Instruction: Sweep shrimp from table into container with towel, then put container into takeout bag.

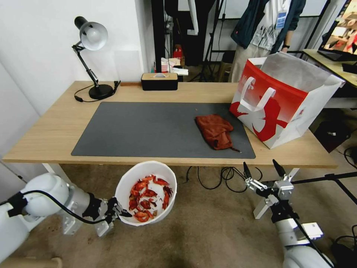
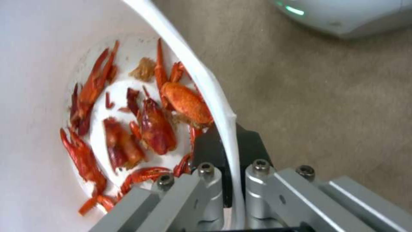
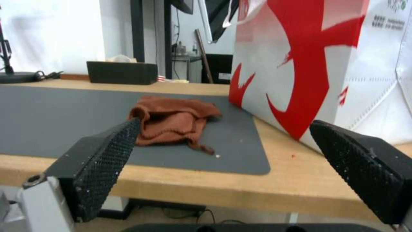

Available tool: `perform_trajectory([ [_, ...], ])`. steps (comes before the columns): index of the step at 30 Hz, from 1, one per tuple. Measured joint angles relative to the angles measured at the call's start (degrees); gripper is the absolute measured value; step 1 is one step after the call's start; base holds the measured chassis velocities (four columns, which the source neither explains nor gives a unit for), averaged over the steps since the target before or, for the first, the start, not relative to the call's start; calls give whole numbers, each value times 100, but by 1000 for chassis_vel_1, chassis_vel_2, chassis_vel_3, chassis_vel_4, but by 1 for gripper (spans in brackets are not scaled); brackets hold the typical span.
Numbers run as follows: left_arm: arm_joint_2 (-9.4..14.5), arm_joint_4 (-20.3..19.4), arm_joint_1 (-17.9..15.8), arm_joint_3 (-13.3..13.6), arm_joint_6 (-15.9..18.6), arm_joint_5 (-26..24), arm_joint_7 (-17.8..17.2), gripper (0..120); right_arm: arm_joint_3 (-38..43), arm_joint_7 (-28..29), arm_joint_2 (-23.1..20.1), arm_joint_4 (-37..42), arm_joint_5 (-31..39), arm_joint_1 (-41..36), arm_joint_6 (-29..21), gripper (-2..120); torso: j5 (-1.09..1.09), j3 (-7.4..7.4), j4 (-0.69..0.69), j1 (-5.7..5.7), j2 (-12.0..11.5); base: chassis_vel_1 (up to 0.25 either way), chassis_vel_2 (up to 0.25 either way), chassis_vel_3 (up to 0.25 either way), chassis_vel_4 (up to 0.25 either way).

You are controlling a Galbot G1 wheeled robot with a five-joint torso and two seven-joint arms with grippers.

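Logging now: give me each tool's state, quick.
Left tool: shut on the container rim, below the table edge.
Right tool: open, holding nothing.

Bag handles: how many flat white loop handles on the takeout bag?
1 visible: a flat white loop handle on the red-and-white paper takeout bag's printed front. The back side may hide another.

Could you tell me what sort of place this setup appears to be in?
Probably a lab or office test area: a wooden desk with a desk lamp, cables on a carpeted floor, and tripod stands behind.
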Motion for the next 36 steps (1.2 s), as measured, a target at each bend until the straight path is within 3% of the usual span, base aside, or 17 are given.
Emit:
perform_trajectory([
  [7,304,-146,4,-436,-8,-427,114,0,-43,-18,66,-145,-77,-8,82,100,0,0,-1,0,0,0,0,0,0],
  [9,603,-185,-12,-625,-22,-721,229,0,-74,-20,62,-200,-98,62,81,100,2,0,0,1,0,0,0,0,0],
  [14,824,-184,-198,-619,-46,-1011,284,0,-93,-20,10,-204,-93,139,24,100,-1,0,0,1,0,0,0,0,0],
  [17,1038,-128,-599,-357,81,-1233,223,0,-83,-17,-62,-181,-59,156,-27,100,1,0,-2,1,0,0,0,0,0],
  [22,1215,0,-920,-33,228,-1412,90,0,-43,-14,-90,-133,-29,136,-53,100,0,0,0,1,0,0,0,0,0],
  [25,1278,141,-1406,185,249,-1450,57,0,-10,-14,-82,-113,-26,84,-65,100,0,0,-2,1,0,0,0,0,0],
  [31,1325,308,-1868,398,256,-1466,44,0,-22,-15,-36,-135,-86,75,-81,100,-1,0,-1,1,0,0,0,0,0],
  [36,1402,469,-2005,401,290,-1487,6,0,-206,-25,-112,-256,-112,249,-174,100,0,0,1,1,0,0,0,0,0],
])
